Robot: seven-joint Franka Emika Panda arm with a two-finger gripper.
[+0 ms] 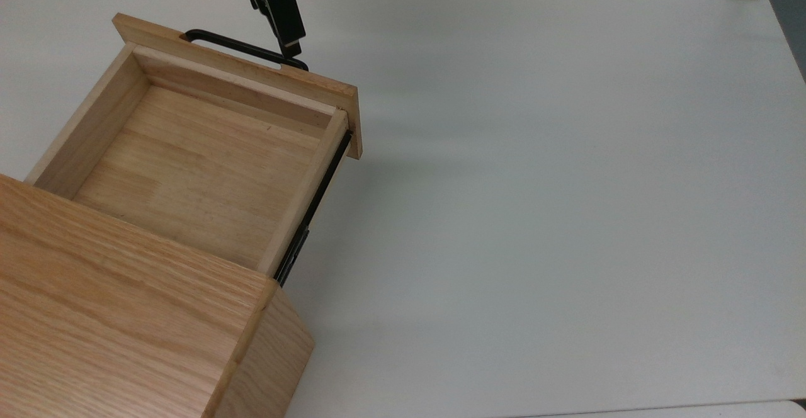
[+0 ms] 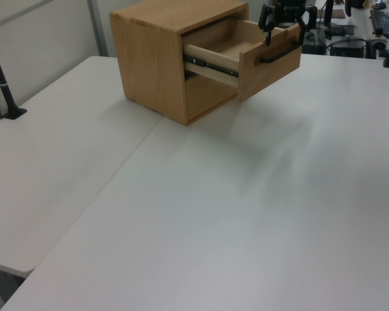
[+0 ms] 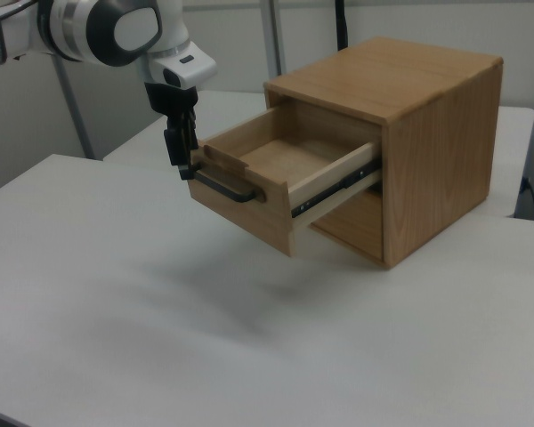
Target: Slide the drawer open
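Drawer: the light oak drawer stands pulled well out of the cabinet, its bare wooden floor open to the top view; in the right view it juts toward the right view's left, hanging clear above the table.
Front panel: a flat oak board at the far end of the drawer, seen edge-on in the top view.
Handle: a black metal bar fixed across the outside of the front panel; in the left view it runs slantwise over the panel's face.
Side rail: a black slide runs along the drawer's flank on the top view's right, between box and cabinet; it also shows in the left view.
Gripper: the black two-finger gripper hangs over the end of the handle nearest the top view's right; in the right view its tip sits at the handle's end on the right view's left.
Fingers: in the left view two dark fingers stand apart above the panel's top edge, clamped on nothing.
Arm: a white and grey arm reaches in from the right view's upper left.
Table: a plain white top carries the cabinet near the top view's lower left corner.
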